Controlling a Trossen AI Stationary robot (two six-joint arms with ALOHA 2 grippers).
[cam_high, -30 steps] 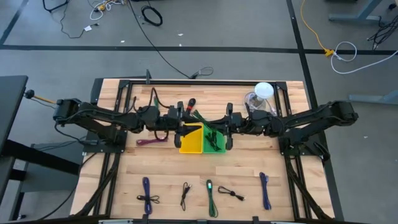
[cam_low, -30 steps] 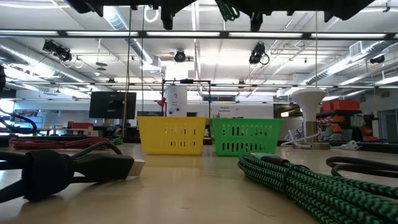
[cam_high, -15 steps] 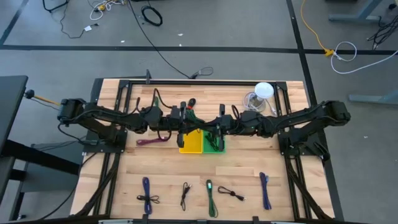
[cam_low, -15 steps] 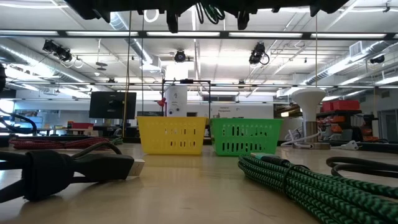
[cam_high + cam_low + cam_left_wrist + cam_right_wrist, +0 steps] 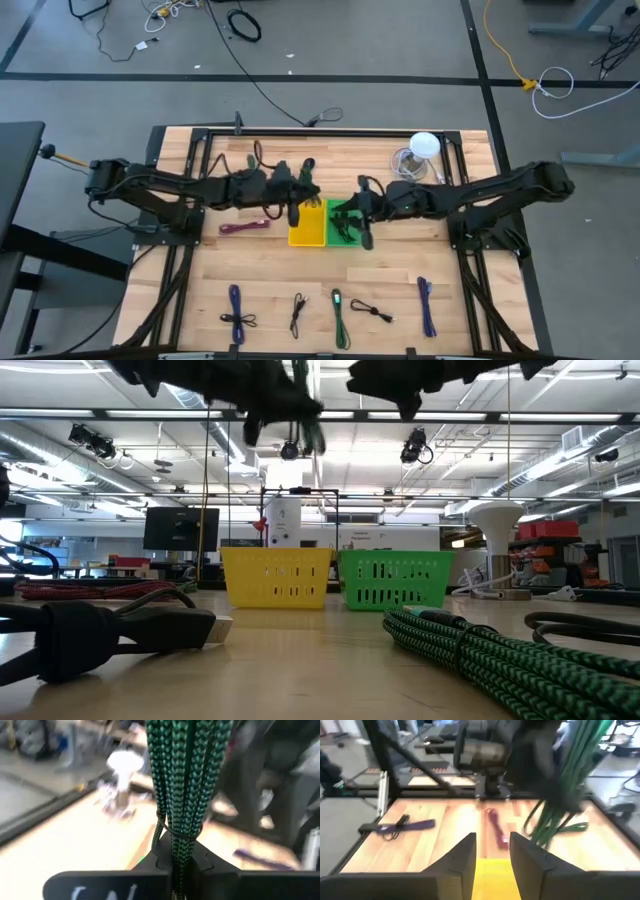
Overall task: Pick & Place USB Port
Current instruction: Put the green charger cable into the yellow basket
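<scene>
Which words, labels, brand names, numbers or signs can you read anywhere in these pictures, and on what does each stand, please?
None can be read with confidence.
Left wrist view: pale marks on the dark bar below the green braided cable in the left pincer, cut off and blurred, unreadable.
Low view: small signs and screens in the room beyond the yellow basket and green basket, too small to read.
High and right wrist views: no text visible.

A bundled green braided cable (image 5: 187, 780) is hanging close to the camera, its strands gathered by a thin tie. The left pincer (image 5: 182, 870) is clamping its lower end between dark fingers (image 5: 105, 885). Behind it, a wooden surface (image 5: 80, 840) is showing, blurred, with a white lamp (image 5: 124, 767) standing on it.
</scene>
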